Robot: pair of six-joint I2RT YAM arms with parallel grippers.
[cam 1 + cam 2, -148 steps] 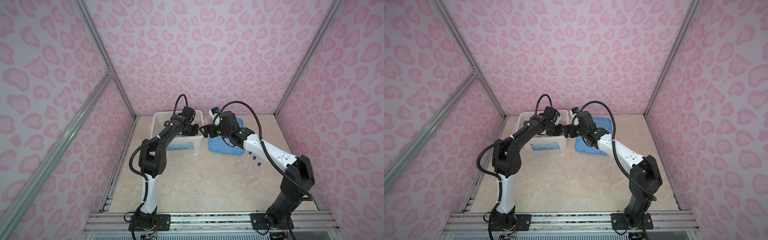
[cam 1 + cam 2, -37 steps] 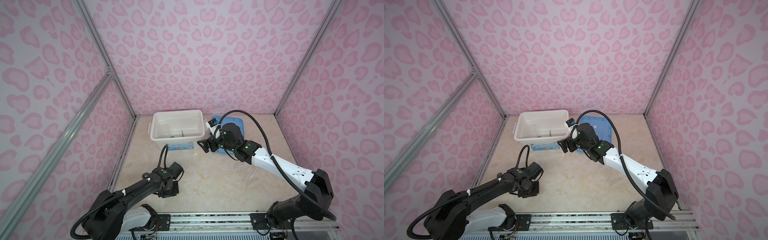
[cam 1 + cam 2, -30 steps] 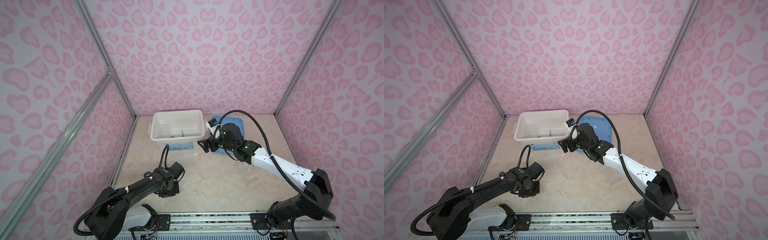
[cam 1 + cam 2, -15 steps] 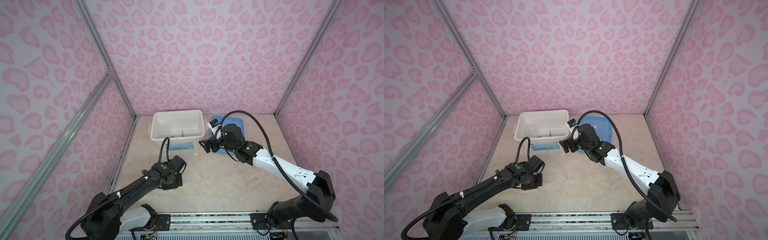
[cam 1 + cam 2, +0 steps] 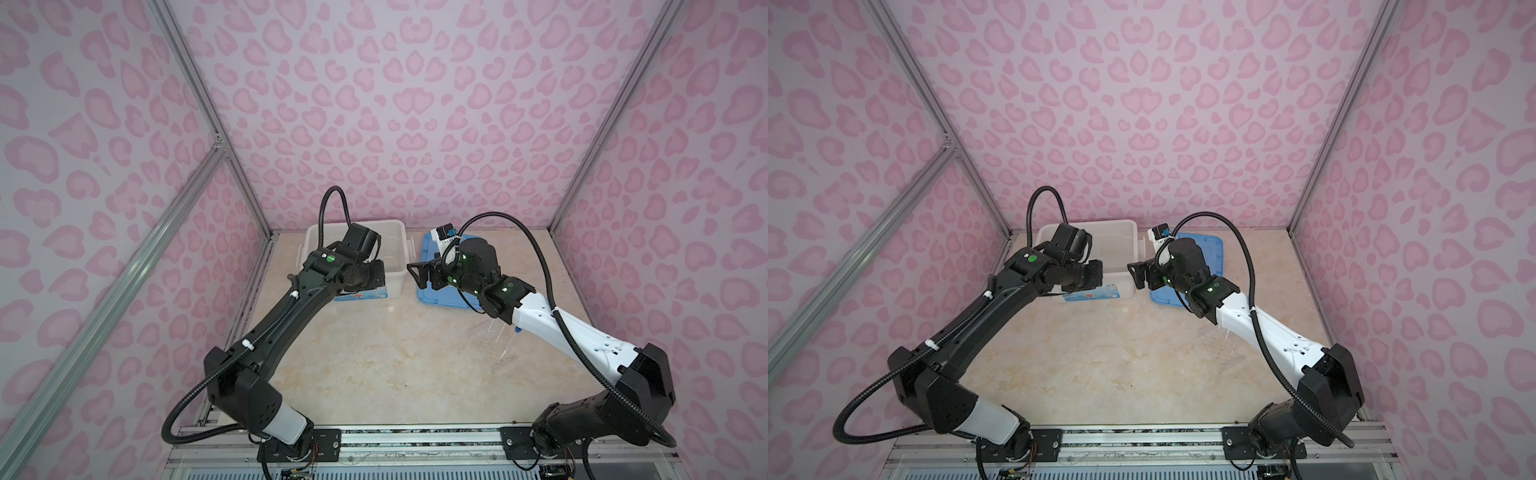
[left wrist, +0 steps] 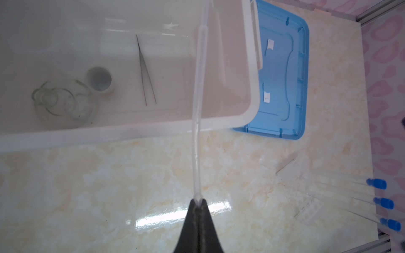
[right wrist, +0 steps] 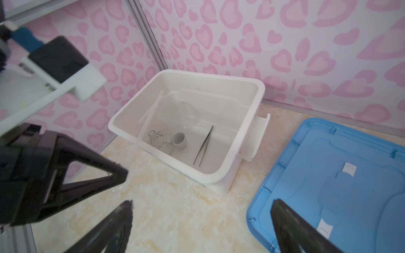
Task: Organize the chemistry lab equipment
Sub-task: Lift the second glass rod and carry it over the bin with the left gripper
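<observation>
My left gripper (image 6: 198, 202) is shut on the end of the thin glass rod (image 6: 197, 122), which reaches out over the front rim of the white bin (image 6: 252, 105). In both top views this gripper (image 5: 376, 276) (image 5: 1096, 276) hangs at the bin's front wall. On the bin's floor lie the glass flask (image 6: 63, 103), the small white cup (image 6: 99, 80) and the metal tweezers (image 6: 146, 74). My right gripper (image 7: 201, 203) (image 5: 417, 274) stands open and holds nothing, just right of the bin. Three blue-capped test tubes (image 6: 384, 203) rest in the clear rack (image 5: 494, 340), partly under the right arm.
The flat blue lid (image 5: 432, 297) (image 7: 328, 186) lies on the marble table right of the bin, under the right wrist. Pink patterned walls close off the back and both sides. The two grippers face each other a short way apart.
My left arm has swung from the table's front up to the bin, carrying the rod in shut jaws. The right arm has hardly moved and stays open.
</observation>
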